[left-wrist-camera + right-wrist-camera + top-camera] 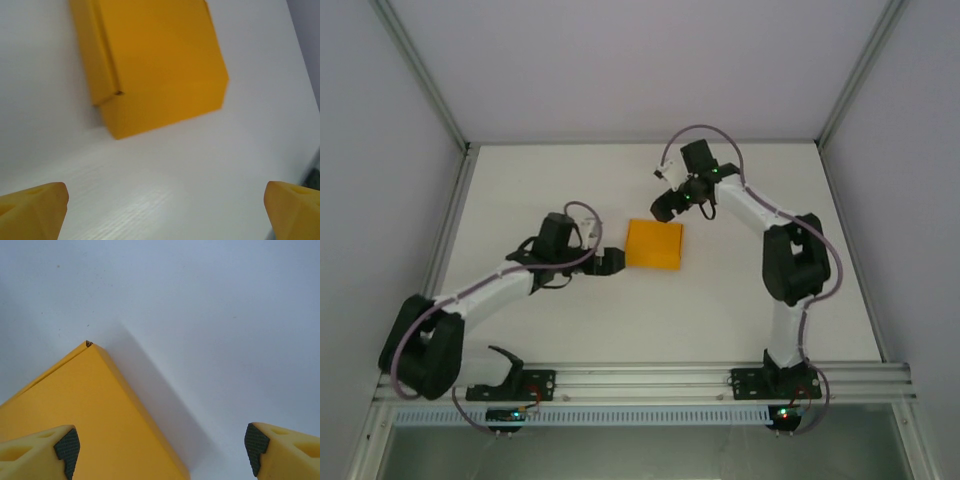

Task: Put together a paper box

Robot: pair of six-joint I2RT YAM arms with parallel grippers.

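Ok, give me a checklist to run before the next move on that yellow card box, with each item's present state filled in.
1. Left pincer open, nothing between its tips: ok.
2. Right pincer open, holding nothing: ok.
3. Orange-yellow thin card box lying flat on the white table, between the two arms: ok.
4. Left pincer clear of the box: ok, bare table lies between them in the left wrist view.
5. Right pincer clear of the box: cannot tell; it hangs over one corner of the box.
6. All flaps tucked in: cannot tell; a small dark gap shows at the end of one side flap.
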